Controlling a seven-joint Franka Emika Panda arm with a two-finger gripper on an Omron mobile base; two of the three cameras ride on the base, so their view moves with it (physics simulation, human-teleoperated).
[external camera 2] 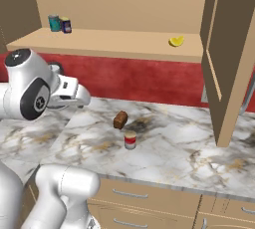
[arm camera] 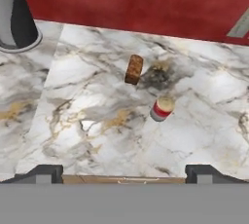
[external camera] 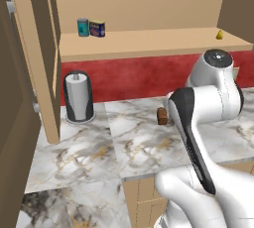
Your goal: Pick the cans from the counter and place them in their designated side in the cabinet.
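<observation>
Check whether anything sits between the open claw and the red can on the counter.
Nothing visible does. The claw hangs open above the counter, with bare marble up to the red can. The brown block lies beyond the can, off the path.

**Marble, wood and smooth tins**

The desk [external camera 2: 164,148] looks like polished white-grey marble with gold-brown veins and a dark smudge, over tan wooden drawer fronts. The cabinet [external camera: 149,41] is matt light wood, shelf and doors alike. The red can [external camera 2: 130,140] and the blue can [external camera: 97,28] look smooth, with printed labels, as does the teal can [external camera: 83,27]. The brown block [arm camera: 134,69] seems rough and matt. The wall strip [external camera 2: 149,81] is a flat, matt red.
</observation>
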